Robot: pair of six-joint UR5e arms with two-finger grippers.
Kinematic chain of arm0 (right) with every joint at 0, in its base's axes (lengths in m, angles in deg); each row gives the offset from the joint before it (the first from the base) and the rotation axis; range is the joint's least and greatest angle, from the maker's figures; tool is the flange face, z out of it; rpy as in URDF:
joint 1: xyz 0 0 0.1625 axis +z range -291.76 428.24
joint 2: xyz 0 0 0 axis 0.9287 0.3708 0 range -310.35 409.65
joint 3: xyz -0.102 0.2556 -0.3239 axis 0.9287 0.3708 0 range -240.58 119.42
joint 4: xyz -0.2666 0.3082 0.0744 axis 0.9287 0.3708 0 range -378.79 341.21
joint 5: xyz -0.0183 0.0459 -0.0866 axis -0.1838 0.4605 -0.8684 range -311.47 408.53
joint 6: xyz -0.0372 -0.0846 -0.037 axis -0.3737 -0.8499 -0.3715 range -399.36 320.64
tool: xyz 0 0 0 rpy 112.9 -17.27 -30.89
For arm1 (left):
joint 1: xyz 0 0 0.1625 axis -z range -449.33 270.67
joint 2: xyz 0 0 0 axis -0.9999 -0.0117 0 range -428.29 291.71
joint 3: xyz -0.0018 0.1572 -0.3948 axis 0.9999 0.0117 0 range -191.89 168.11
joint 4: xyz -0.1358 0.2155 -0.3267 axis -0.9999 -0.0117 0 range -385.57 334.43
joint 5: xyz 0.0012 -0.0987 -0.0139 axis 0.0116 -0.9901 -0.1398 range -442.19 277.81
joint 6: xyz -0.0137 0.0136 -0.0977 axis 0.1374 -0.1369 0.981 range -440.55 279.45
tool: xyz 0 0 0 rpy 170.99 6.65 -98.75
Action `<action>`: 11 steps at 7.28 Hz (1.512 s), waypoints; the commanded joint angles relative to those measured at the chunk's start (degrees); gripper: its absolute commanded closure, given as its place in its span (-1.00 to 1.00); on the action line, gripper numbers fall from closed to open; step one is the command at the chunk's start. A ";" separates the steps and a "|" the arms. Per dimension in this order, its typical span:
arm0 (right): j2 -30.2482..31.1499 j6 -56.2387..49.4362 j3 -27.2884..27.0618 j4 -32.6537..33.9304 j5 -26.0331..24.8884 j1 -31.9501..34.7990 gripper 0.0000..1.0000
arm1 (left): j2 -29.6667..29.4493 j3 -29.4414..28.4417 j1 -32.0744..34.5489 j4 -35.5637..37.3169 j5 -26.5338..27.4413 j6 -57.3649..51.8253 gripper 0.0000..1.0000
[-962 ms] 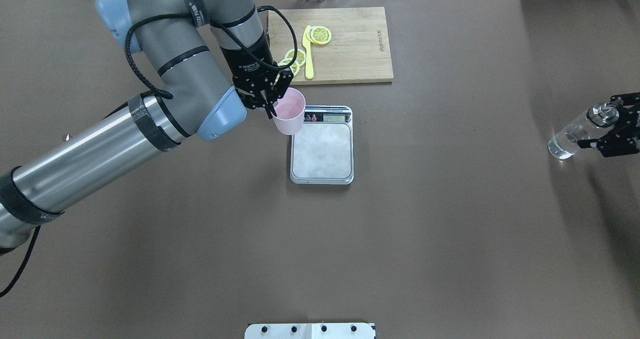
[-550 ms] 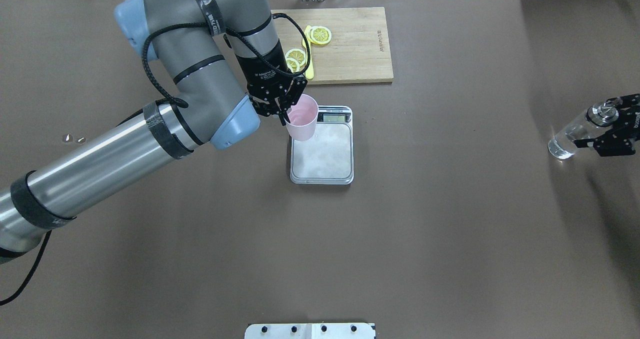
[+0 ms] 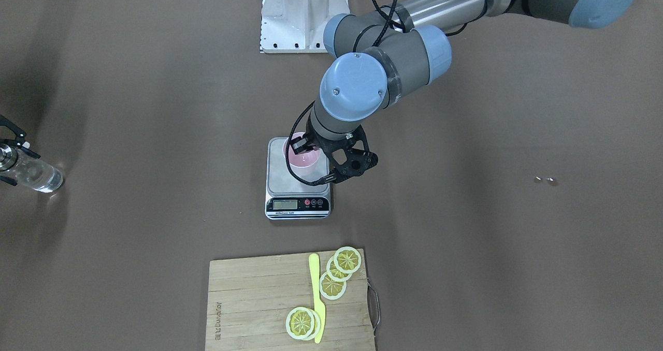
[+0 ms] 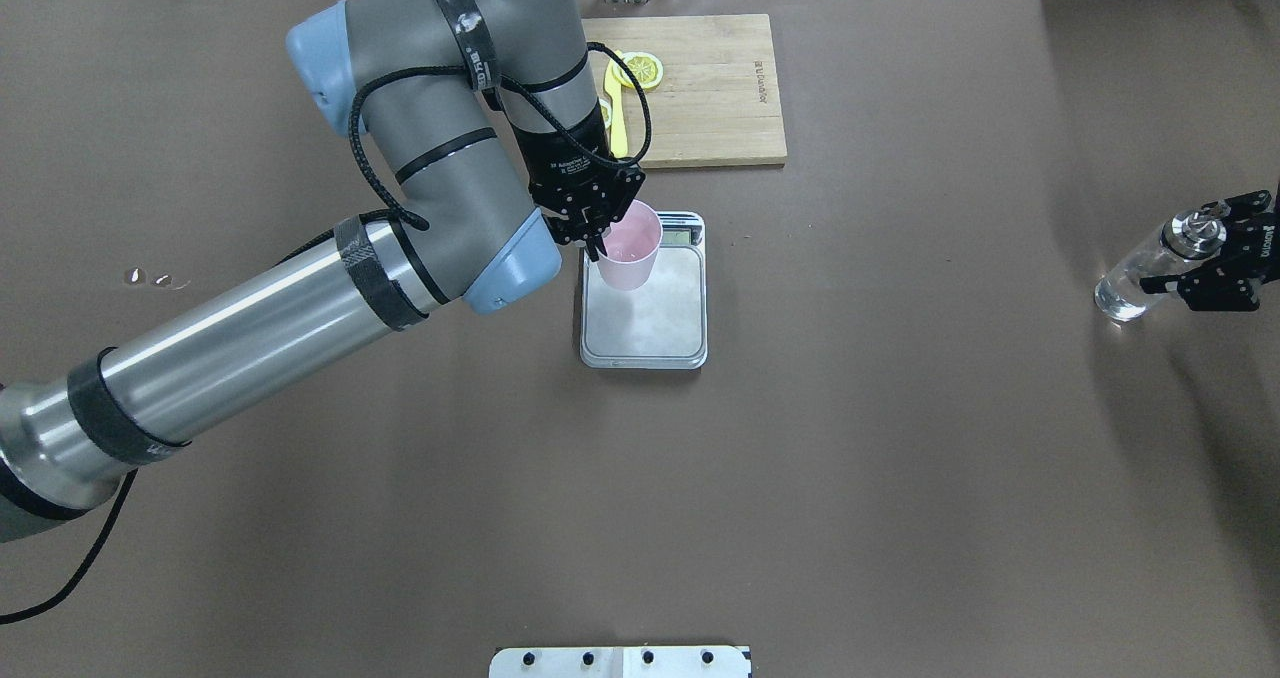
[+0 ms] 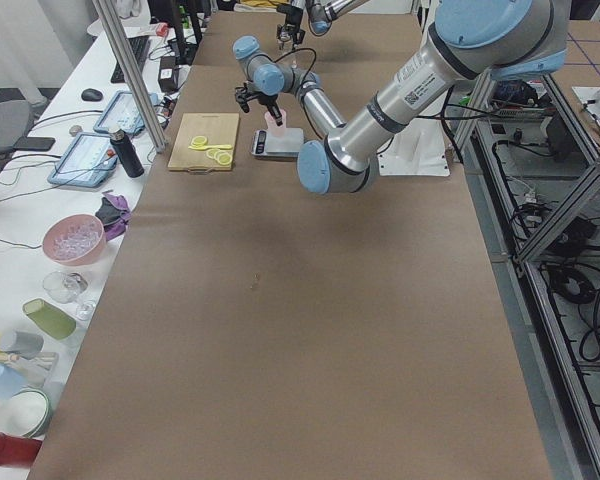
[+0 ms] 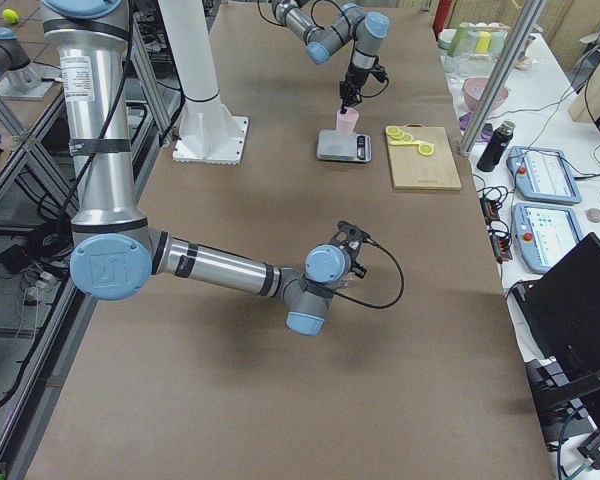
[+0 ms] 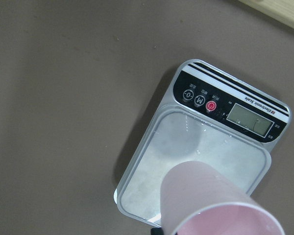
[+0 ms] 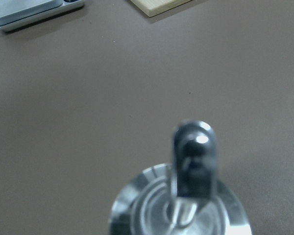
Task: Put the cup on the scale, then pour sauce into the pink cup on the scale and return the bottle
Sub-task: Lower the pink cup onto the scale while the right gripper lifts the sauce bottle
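Just over the small silver-grey steel scale (image 4: pixel 645 308), held pale pink plastic cup (image 4: pixel 630 248) rim-pinched in left gripper (image 4: pixel 597 243), unplaced; could not tell closure of right gripper (image 4: pixel 1215 283) around slim transparent bottle (image 4: pixel 1135 286); pouring undone.

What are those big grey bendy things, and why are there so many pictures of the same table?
They are two robot arms. Each ends in a two-finger pincher called an end effector. Six cameras caught the same instant: one looks down from behind the robot, one faces it across the brown table, two watch from the table's ends, and one rides on each wrist. The left end effector pinches the rim of a pink cup over a kitchen scale; I cannot tell whether the cup touches it yet. Far away, the right end effector reaches around a clear bottle standing on the table; whether it squeezes is unclear. Beyond the scale lies a wooden board with lemon slices and a yellow knife.
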 commanded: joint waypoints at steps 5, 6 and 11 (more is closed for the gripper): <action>-8.14 11.39 -4.12 5.79 -2.18 -2.24 -0.29 | -2.01 -2.86 -3.41 -4.97 3.52 5.51 1.00; -10.68 13.86 -5.79 9.82 -4.27 -3.83 -0.29 | -1.92 -2.86 -3.42 -4.98 3.52 5.51 1.00; -15.36 14.58 -15.47 30.23 -11.93 -8.67 -0.29 | -1.13 -2.86 -3.68 -6.30 4.66 5.16 1.00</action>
